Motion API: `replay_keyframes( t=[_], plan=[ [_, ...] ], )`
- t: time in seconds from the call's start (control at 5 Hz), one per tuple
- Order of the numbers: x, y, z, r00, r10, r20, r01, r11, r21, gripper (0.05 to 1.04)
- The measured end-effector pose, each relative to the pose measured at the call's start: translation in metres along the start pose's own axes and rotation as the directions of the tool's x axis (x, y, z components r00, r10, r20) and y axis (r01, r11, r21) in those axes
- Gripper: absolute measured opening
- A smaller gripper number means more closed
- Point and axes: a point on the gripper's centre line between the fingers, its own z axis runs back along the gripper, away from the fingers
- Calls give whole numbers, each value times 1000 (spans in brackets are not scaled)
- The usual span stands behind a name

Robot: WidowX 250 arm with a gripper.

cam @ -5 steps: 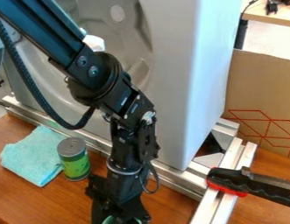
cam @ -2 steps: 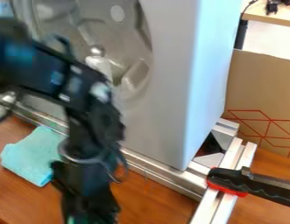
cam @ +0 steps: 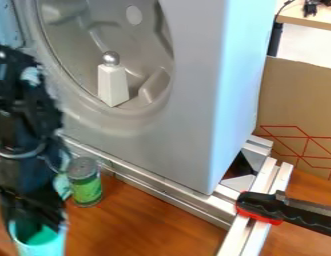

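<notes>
As the gripper (cam: pixel 38 225) grasps the teal cup (cam: pixel 45 247) at lower left, holding seems underway; moving calls for steadiness.

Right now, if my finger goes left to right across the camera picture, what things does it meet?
Teal cup, green can, white block with a silver ball on top, black and red handle.
</notes>
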Motion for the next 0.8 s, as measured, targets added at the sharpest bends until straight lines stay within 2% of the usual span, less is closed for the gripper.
replay_keyframes(
  t=[0.2,0.4,0.8],
  plan=[
    [12,29,-3,999,36,-14,-36,999,-1,111],
    [14,56,-5,997,75,-21,-75,997,-13,111],
    [13,104,-11,991,132,-23,-132,991,-5,111]
  ],
)
